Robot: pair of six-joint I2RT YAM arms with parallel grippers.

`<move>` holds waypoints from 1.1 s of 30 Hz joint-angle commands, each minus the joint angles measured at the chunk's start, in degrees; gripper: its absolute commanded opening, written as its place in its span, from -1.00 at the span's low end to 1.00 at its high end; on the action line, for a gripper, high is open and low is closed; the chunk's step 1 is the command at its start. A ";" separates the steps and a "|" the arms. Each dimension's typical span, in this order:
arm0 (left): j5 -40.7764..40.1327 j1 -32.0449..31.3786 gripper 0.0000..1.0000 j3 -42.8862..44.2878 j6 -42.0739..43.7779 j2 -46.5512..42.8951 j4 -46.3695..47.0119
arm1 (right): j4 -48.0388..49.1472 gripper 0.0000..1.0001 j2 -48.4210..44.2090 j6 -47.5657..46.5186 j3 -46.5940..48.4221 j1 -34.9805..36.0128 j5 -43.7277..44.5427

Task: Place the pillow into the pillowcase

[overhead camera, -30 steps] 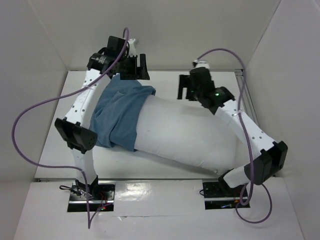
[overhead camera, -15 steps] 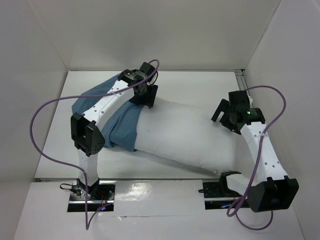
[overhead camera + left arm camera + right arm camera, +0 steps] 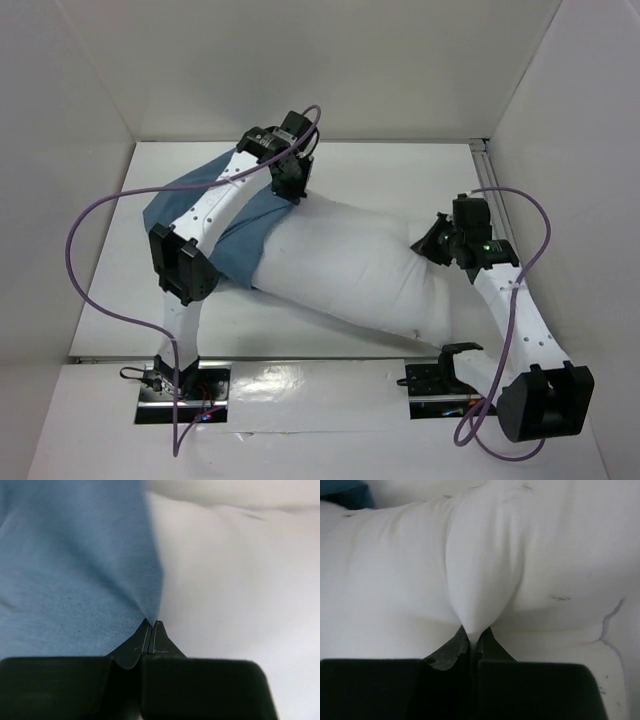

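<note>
Both jaws just dropped and snapped closed. Right jaws pinch a fold at the near-right end of the plump white fabric pillow [image 3: 345, 265]; its long axis runs far-left into the wrinkly dusty-blue cloth pillowcase [image 3: 240, 235], whose hem the left jaws grip. No writing readable.

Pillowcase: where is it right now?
In the top view the pillowcase lies left of centre, sleeved over the left end of the pillow, partly under the left arm. The left end effector pinches its open edge.
</note>
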 commanded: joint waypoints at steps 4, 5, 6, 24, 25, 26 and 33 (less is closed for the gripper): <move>36.70 -6.93 -1.00 13.81 0.37 2.32 7.77 | 17.53 -1.00 3.40 9.93 10.07 12.68 -11.34; 40.83 -7.73 -1.00 13.83 -1.56 2.32 10.05 | 17.54 -1.00 3.42 10.47 14.79 17.93 -6.28; 44.35 -8.26 -1.00 13.83 -2.71 2.32 12.34 | 18.15 -1.00 4.03 10.47 16.40 20.59 -3.36; 10.05 3.33 0.76 4.98 1.76 -9.25 8.48 | -10.48 0.97 7.79 -3.30 25.94 32.39 33.38; 8.11 4.21 0.69 2.26 1.24 -12.07 9.80 | -13.72 1.00 9.03 -4.37 28.70 32.39 33.41; 5.57 5.26 0.61 -0.55 1.24 -14.79 12.42 | -14.71 1.00 10.09 -5.42 31.33 32.39 33.93; 0.71 15.54 0.35 -24.87 -3.50 -29.66 15.09 | -12.26 1.00 23.26 -12.98 45.32 44.68 37.71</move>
